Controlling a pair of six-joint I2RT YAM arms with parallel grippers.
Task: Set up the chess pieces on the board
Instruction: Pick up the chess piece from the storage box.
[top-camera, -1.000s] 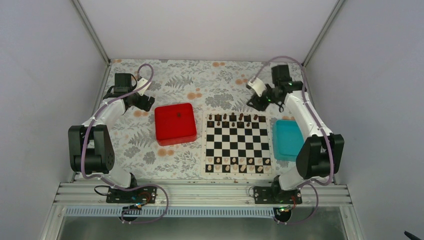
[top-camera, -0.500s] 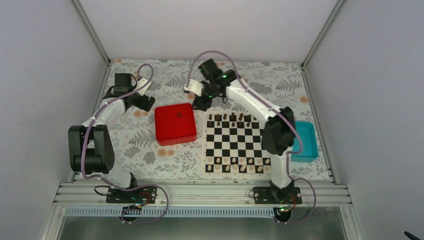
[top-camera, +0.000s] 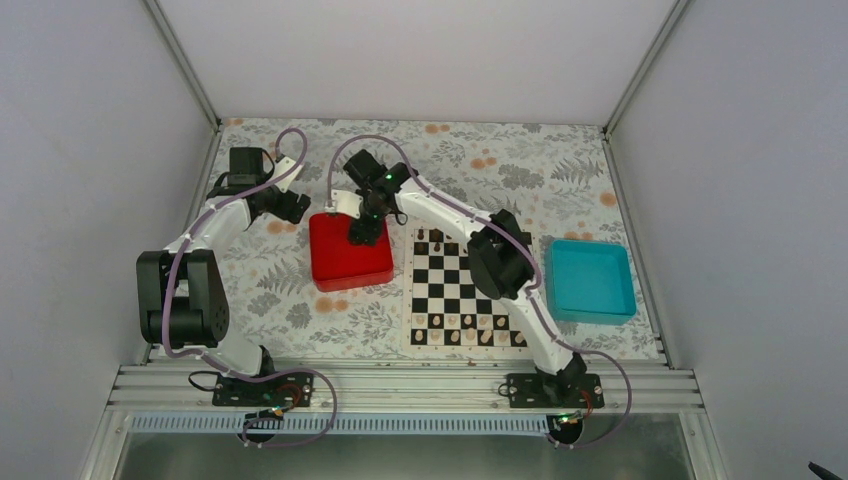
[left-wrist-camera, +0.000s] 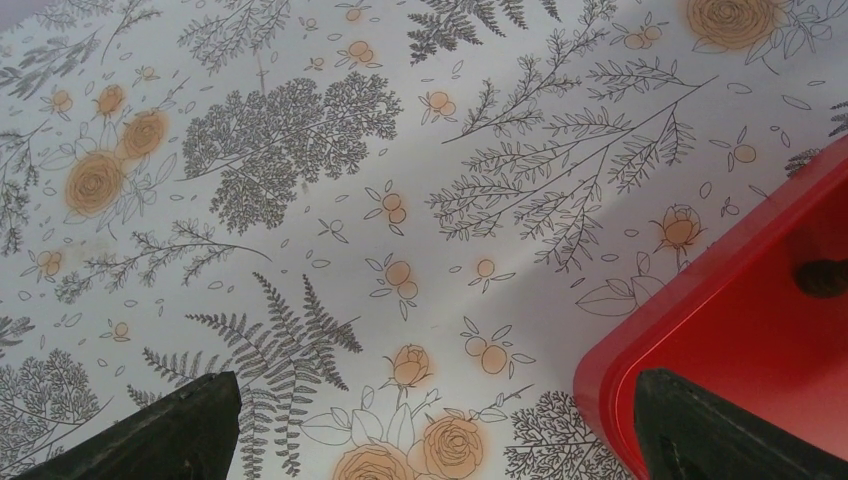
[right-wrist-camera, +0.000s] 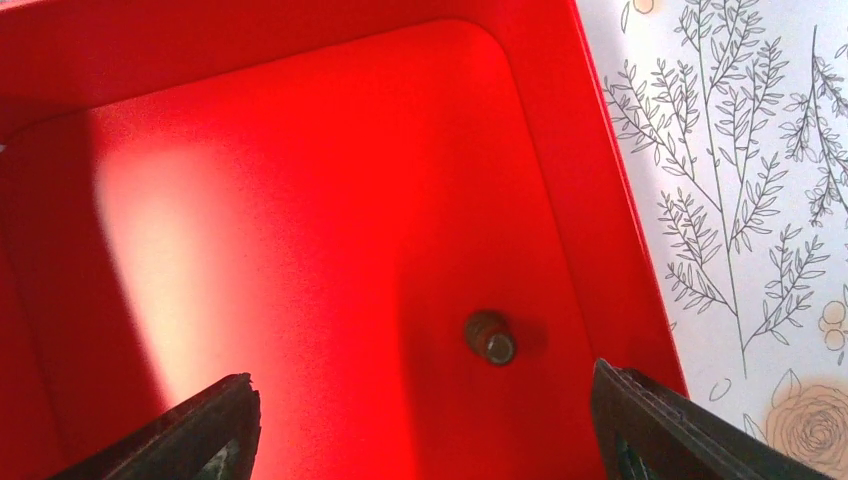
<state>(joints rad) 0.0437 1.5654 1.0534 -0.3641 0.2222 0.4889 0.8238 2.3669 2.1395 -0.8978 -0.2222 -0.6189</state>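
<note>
1. While the right fingers (right-wrist-camera: 215, 435) hang spread above the red tray (right-wrist-camera: 590, 200), one dark piece (right-wrist-camera: 489, 337) lies inside it.
2. The left fingers (left-wrist-camera: 180, 430) gape over the tabletop (left-wrist-camera: 400, 150) beside the tray.
3. More pieces (top-camera: 437, 236) line the board's (top-camera: 440, 300) far row.

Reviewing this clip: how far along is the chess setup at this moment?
Looks mostly done: pale pieces line the near rows of the board, and dark pieces stand on the far row, partly hidden by the right arm. In hand: the right gripper hangs open over the red tray, above one dark piece, gripping nothing. Left: placing that piece. The left gripper is open beside the tray.
</note>
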